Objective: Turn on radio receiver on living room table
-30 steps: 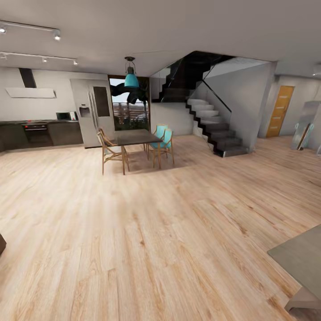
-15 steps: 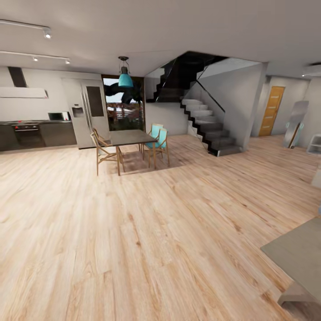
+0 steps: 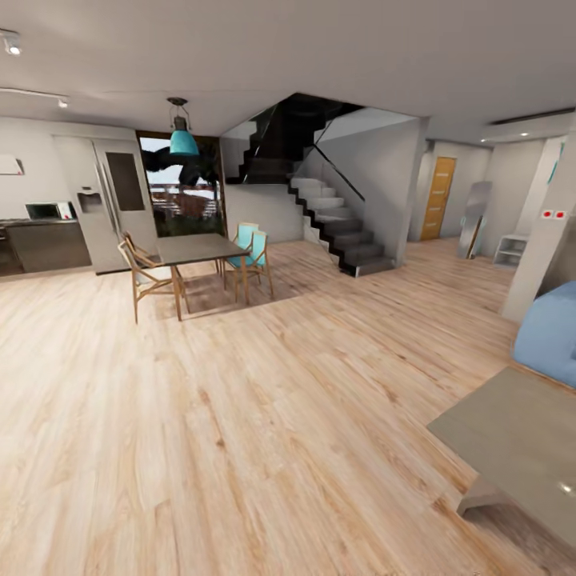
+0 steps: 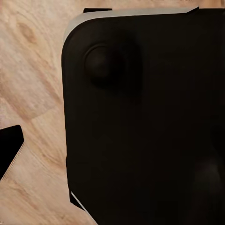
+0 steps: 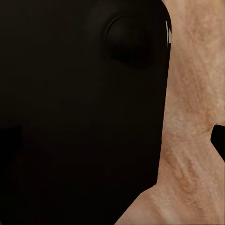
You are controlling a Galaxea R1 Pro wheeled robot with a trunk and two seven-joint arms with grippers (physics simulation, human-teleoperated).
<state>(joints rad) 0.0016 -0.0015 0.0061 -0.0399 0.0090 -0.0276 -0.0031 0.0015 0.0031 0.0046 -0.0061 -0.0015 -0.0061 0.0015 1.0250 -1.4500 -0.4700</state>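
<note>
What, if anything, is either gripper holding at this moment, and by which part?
It cannot be told. Both wrist views look down past a dark body at the wood floor, with no fingers or held thing discernible.

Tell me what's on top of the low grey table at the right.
The visible part of the low grey table carries nothing but a small bright glint near the picture's edge. No radio shows. The rest of the top runs out of view, so it can't be checked.

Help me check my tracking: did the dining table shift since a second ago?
No. The dining table keeps its place relative to the staircase and fridge; everything slid left together, so the camera turned right.
</note>
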